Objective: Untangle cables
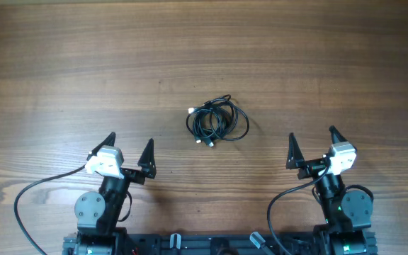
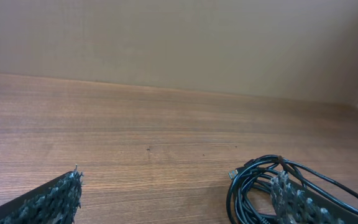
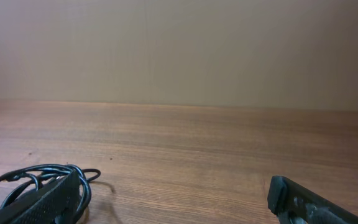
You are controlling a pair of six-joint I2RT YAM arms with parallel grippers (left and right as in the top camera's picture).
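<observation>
The cables lie as one coiled bundle of thin black cords in the middle of the wooden table, with small light-tipped plugs at its left and lower edge. In the left wrist view the cables show at lower right, partly behind one finger. In the right wrist view the cables sit at lower left. My left gripper is open near the front left, well short of the bundle. My right gripper is open at the front right, also apart from it. Nothing is between either pair of fingers.
The wooden table stretches bare behind and beside the bundle. Thick black arm wires loop at the front left, and another at the front right. A plain beige wall stands beyond the far edge.
</observation>
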